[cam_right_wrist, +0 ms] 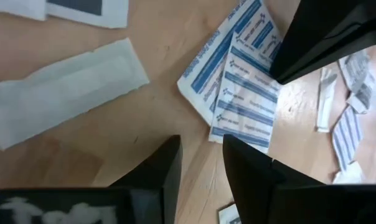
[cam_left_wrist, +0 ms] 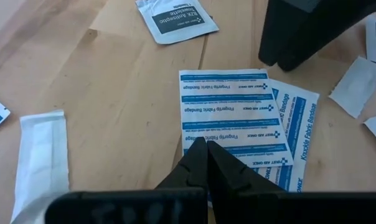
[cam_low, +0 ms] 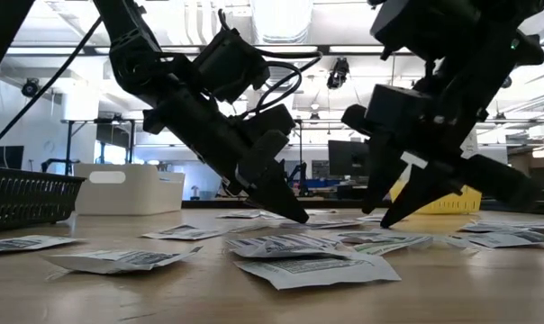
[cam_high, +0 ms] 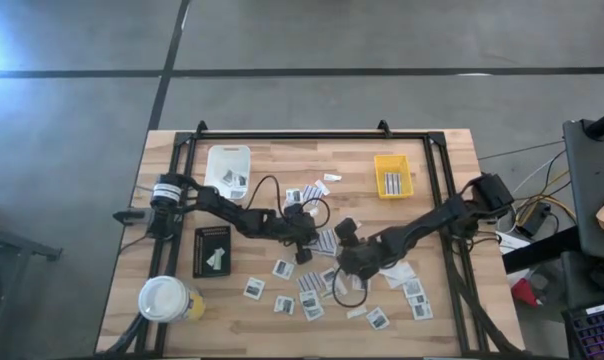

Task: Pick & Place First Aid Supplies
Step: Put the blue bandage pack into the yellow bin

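Observation:
A small stack of white packets with blue stripes (cam_left_wrist: 238,118), printed as fabric bandages, lies flat at the table's middle (cam_high: 325,241). My left gripper (cam_left_wrist: 206,146) is shut, slanting down from the table's left, with its tips on the stack; the low view shows the same tips (cam_low: 297,218) down at table height. My right gripper (cam_right_wrist: 200,146) is open and slants down from the right over bare wood just beside the stack (cam_right_wrist: 238,81), with nothing between its fingers (cam_low: 380,216). More first aid packets (cam_high: 302,300) lie scattered toward the near edge. My left gripper sets its shut fingertips down on the top striped packet (cam_left_wrist: 208,134), near the stack's edge on the gripper's side. The fingers slant down from the table's left. The stack lies flat on the wood beneath them.
A white tray (cam_high: 229,165) and a yellow tray (cam_high: 392,175) stand at the far side, and a black tray (cam_high: 212,250) and a white-topped yellow cup (cam_high: 165,298) at the left. A long white wrapper (cam_left_wrist: 42,162) and a dark-printed packet (cam_left_wrist: 175,18) lie near the stack.

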Tool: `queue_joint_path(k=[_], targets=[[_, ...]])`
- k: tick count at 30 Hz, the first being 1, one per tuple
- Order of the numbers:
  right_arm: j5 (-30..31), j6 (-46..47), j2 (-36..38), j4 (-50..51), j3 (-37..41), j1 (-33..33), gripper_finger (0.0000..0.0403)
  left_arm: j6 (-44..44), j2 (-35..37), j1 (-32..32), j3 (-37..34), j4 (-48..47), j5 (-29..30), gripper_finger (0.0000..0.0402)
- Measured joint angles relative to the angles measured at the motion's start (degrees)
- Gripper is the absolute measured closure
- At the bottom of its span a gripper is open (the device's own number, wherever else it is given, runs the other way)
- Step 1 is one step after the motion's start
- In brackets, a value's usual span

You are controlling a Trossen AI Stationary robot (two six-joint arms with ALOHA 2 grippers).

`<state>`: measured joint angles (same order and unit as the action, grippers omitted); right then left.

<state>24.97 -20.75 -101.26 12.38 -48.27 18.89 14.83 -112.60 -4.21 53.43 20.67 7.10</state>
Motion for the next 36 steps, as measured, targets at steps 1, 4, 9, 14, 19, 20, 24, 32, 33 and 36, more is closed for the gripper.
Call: queue_joint_path(k=[1,4,9,14,19,20,24,32,33,36], targets=[[0.1,0.0,0.0,-0.1,0.0,0.0,0.0286,0.0,0.0,0.0,0.0,0.0,-0.1,0.0401],[0.5,-0.4,-0.1,-1.4,0.0,-0.1,0.0286,0.1,0.0,0.0,0.0,0.0,-0.2,0.0400],[2.5,-0.6,-0.5,-2.6,0.1,-0.3,0.0287,0.4,0.0,0.0,-0.1,0.3,-1.0,0.0400],[3.8,-0.7,-2.8,-3.5,0.0,-0.2,0.0287,2.5,-0.1,0.0,-0.1,1.1,-3.2,0.0400],[3.8,0.8,-3.4,-3.6,0.0,0.1,0.0297,3.5,-0.1,0.1,-0.1,0.8,-3.3,0.0400],[3.6,1.1,-3.1,-3.5,0.0,0.3,0.0299,3.9,-0.1,0.1,-0.1,0.8,-3.3,0.0401],[3.5,0.7,-2.3,-3.2,0.0,1.4,0.0306,7.6,-0.1,0.7,-0.1,0.6,-3.5,0.0400],[3.2,1.6,-2.4,-2.2,0.0,1.6,0.0308,14.3,-0.1,1.5,0.0,-0.4,-3.5,0.0400],[3.0,1.7,-2.4,-2.1,0.0,1.6,0.0310,14.6,0.0,1.5,0.0,-0.9,-3.5,0.0399],[2.9,1.7,-2.4,-2.0,0.0,1.7,0.0312,15.5,0.0,1.6,0.0,-2.1,-3.3,0.0400]])
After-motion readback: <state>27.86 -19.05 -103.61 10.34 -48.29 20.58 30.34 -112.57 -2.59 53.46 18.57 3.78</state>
